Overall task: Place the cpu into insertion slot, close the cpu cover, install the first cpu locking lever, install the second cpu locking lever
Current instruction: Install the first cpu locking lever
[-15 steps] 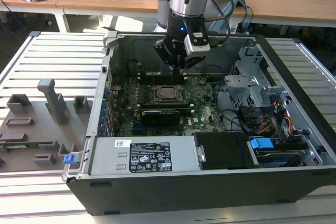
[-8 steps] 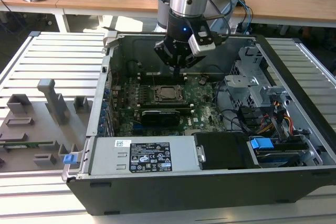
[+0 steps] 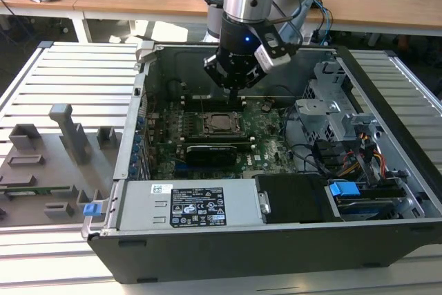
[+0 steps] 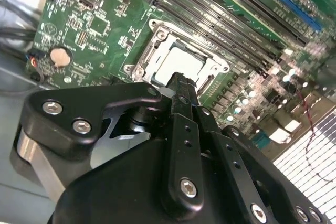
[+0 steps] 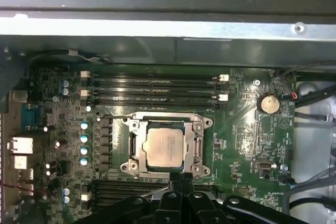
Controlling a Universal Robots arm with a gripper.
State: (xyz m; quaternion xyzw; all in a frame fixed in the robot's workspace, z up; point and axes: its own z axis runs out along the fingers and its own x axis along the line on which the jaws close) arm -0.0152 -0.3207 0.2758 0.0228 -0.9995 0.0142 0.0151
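Exterior view: arm reaches down into the open computer case (image 3: 387, 191), centre of frame. The pincer (image 3: 233, 92) hangs just above the green motherboard (image 3: 269, 144), near the far edge of the insertion slot (image 3: 219, 124).

First wrist view: the cpu (image 5: 165, 148) sits flat in the insertion slot (image 5: 201, 145), silver top facing up, centre of frame. The cpu cover (image 5: 168, 121) lies down around the chip, which shows through its square cut-out. A thin wire lever (image 5: 113, 117) runs along the slot's upper-left side; whether it is latched cannot be told. 4 long black memory slots (image 5: 152, 88) lie just above the slot in the frame. Round coin battery (image 5: 268, 103) at right.

Pincer state: fingers (image 5: 181, 182) are brought together with no gap, nothing between them; the tip stands just beside the cover's lower edge. Contact cannot be told.

Second wrist view: fingertips (image 4: 181, 83) appear pressed together at the cover's (image 4: 157, 64) near edge, cpu (image 4: 181, 64) just beyond.
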